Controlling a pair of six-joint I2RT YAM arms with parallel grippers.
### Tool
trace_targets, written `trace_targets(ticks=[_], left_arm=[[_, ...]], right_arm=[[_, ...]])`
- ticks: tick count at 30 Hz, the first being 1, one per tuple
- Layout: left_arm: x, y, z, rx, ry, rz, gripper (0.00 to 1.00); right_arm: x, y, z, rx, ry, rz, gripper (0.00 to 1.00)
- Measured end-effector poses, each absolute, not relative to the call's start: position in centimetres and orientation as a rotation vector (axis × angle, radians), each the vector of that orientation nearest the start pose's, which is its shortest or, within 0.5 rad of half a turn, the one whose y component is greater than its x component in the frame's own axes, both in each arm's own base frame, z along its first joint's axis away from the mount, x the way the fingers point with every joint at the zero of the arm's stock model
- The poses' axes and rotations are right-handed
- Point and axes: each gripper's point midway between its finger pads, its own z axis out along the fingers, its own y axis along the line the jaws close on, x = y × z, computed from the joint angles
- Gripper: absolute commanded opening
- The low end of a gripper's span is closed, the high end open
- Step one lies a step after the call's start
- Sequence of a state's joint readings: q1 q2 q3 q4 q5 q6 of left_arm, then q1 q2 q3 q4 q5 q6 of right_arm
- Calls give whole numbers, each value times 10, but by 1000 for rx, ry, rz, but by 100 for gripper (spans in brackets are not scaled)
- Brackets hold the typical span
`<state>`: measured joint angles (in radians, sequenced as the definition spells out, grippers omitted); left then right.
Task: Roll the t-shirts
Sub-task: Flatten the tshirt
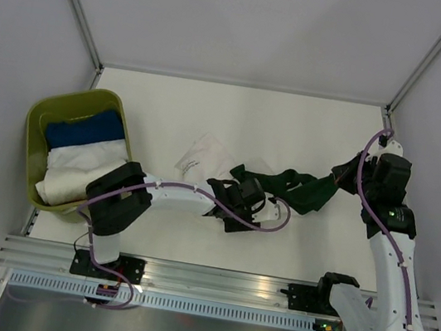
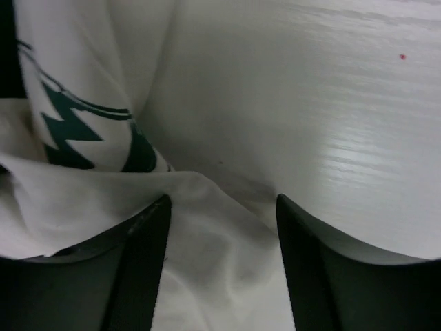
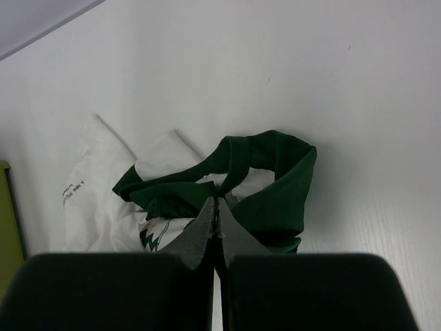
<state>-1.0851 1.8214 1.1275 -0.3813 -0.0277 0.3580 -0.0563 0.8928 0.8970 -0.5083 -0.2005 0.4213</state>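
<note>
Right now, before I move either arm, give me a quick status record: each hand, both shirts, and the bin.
left hand: open, low over white cloth, nothing gripped
right hand: shut, apparently pinching the dark green t-shirt
dark green t-shirt: unrolled, strung out from mid-table to the right hand
white t-shirt: crumpled on the table, unrolled, overlapping the green one's near end
green bin: at the table's left edge, holds a blue bundle and a white bundle
</note>
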Motion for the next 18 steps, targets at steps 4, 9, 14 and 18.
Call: trace_targets(ticks=[4,9,14,18], left_arm=[[210,-340,21,1703,2004,-157,11],[209,-329,25,1711,2022,-129,3],[227,-304,76,1655,2073,-152,2],[289,-298,191,1439,2040,-247,2]], right_arm=[[295,32,231,374,2051,411,1],[295,27,232,388,2044,381,1],[296,16,245,419,2024,310,1],[300,3,294,416,1922,242,1]])
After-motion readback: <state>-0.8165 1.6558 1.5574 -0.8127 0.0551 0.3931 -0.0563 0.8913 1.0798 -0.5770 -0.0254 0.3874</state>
